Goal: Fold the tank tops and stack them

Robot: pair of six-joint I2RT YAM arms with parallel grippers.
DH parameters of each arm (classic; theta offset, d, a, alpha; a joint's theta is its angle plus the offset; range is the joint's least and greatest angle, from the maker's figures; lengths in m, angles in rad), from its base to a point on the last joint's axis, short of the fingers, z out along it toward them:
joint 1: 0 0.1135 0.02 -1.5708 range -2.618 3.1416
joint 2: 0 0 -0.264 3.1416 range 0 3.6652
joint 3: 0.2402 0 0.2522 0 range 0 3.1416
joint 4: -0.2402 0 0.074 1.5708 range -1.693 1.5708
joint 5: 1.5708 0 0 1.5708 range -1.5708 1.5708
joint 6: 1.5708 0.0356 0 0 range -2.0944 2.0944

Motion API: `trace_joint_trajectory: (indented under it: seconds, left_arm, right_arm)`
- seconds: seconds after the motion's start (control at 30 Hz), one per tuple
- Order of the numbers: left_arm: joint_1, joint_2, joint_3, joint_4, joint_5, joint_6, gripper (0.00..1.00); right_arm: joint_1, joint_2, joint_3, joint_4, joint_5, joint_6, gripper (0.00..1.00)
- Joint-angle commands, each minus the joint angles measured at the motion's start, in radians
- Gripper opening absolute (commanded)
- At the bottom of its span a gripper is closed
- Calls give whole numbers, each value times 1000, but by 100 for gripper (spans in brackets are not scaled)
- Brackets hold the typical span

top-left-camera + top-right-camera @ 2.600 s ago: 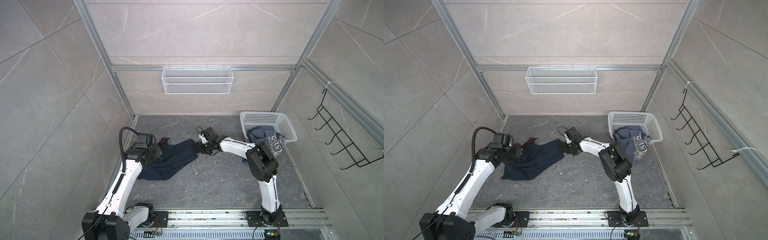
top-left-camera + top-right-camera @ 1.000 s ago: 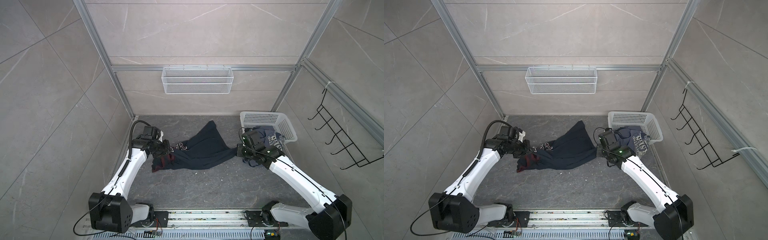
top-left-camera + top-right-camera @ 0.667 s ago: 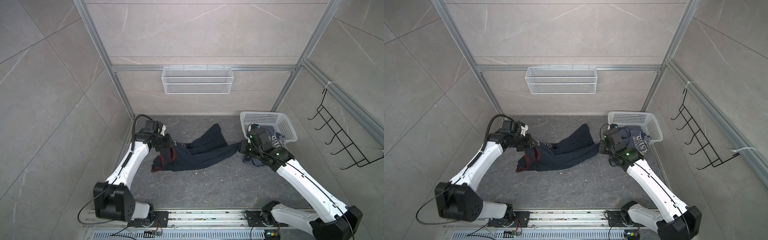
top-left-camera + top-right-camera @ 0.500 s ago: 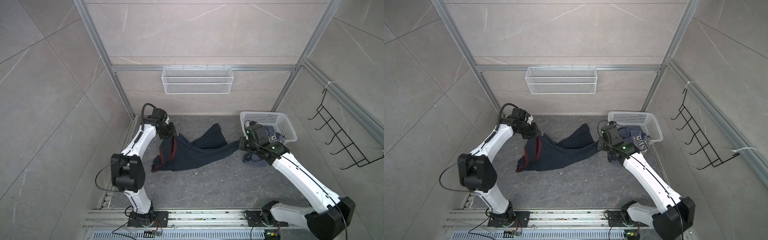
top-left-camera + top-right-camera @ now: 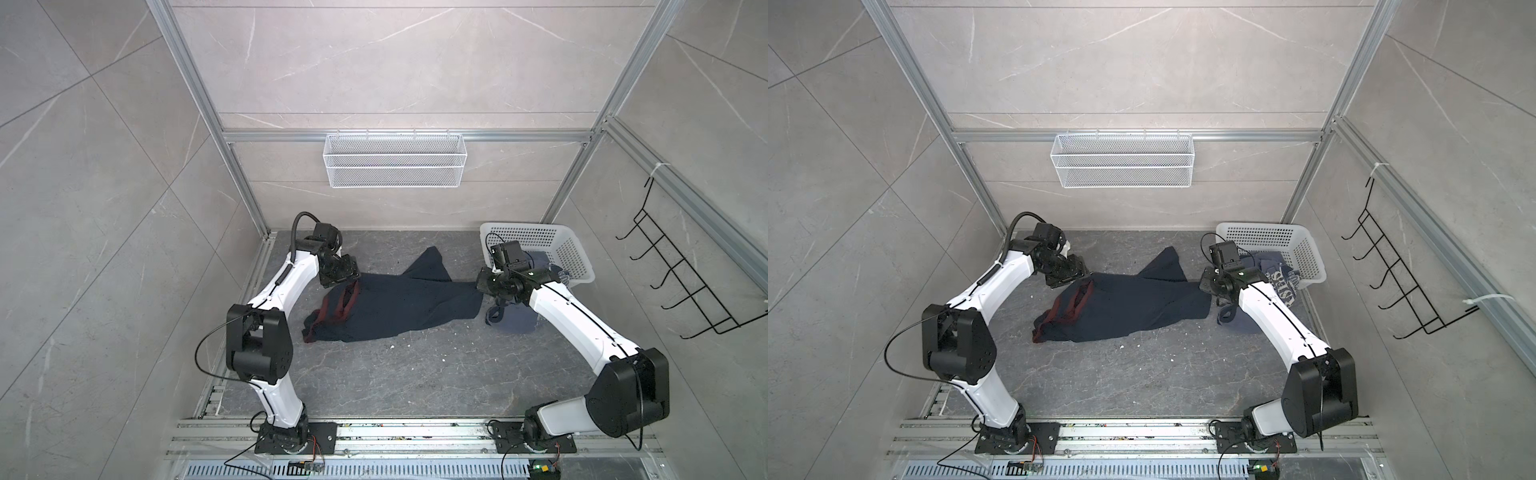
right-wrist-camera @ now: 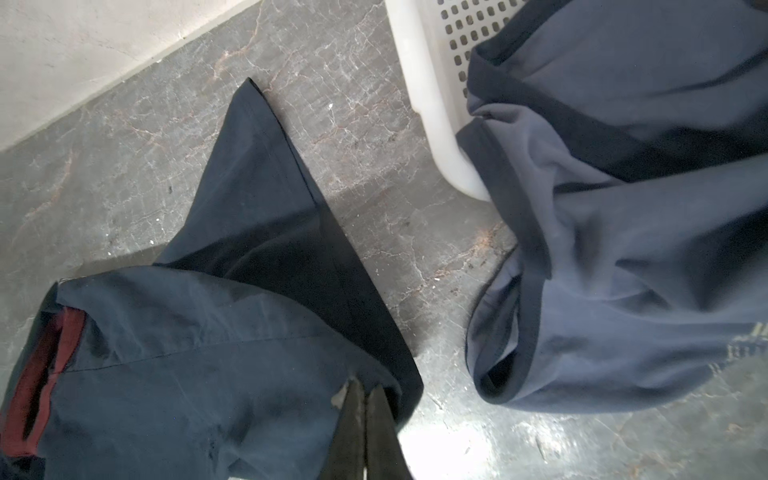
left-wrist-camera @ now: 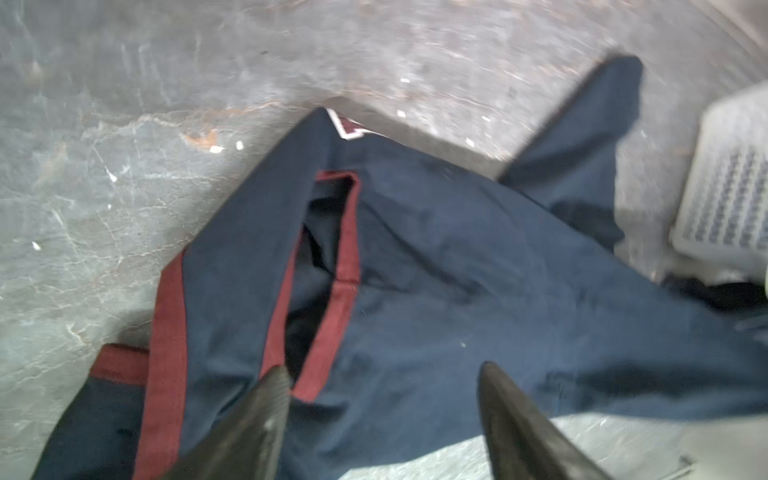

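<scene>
The navy tank top (image 5: 395, 307) (image 5: 1125, 307) with maroon trim lies spread on the grey floor between my two grippers. My left gripper (image 5: 351, 279) (image 7: 382, 370) hovers open just over its maroon-trimmed strap end (image 7: 345, 266), with nothing between its fingers. My right gripper (image 5: 480, 286) (image 6: 365, 384) is shut on the opposite hem corner of the navy tank top (image 6: 187, 353). The slate-blue tank top (image 5: 1281, 282) (image 6: 623, 208) with dark trim hangs over the rim of the white basket (image 5: 573, 257) (image 6: 424, 83) down onto the floor.
A white wire shelf (image 5: 394, 166) hangs on the back wall. A black hook rack (image 5: 685, 286) is fixed to the right wall. The arm bases sit on a metal rail (image 5: 415, 432) along the front edge. Bare floor (image 5: 415, 374) stretches in front of the navy tank top.
My left gripper has opened and let go of the maroon-trimmed end, which now lies on the floor. Both arms pulled apart, stretching the navy tank top out; the right gripper has closed on it.
</scene>
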Motion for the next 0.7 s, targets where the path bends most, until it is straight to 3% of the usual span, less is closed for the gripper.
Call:
trace_joint_trajectory:
  seconds: [0.0,0.17,0.33,0.53,0.67]
  left_arm:
    - [-3,25,-54,49,10,19,64]
    - [-1,130,11,64,41,44,57]
    - [-2,232,71,58,46,43,56]
    - [-2,284,79,55,41,42,54]
    - [-1,286,71,75,71,37,46]
  right_arm:
    - [-11,4,-25,23,-20,-11,0]
    - [-15,-4,-44,26,-31,-18,0]
    - [-18,-14,-73,32,-51,-15,0]
    - [-18,-26,-93,33,-51,-15,0]
    - [-18,-28,-96,29,-51,-16,0]
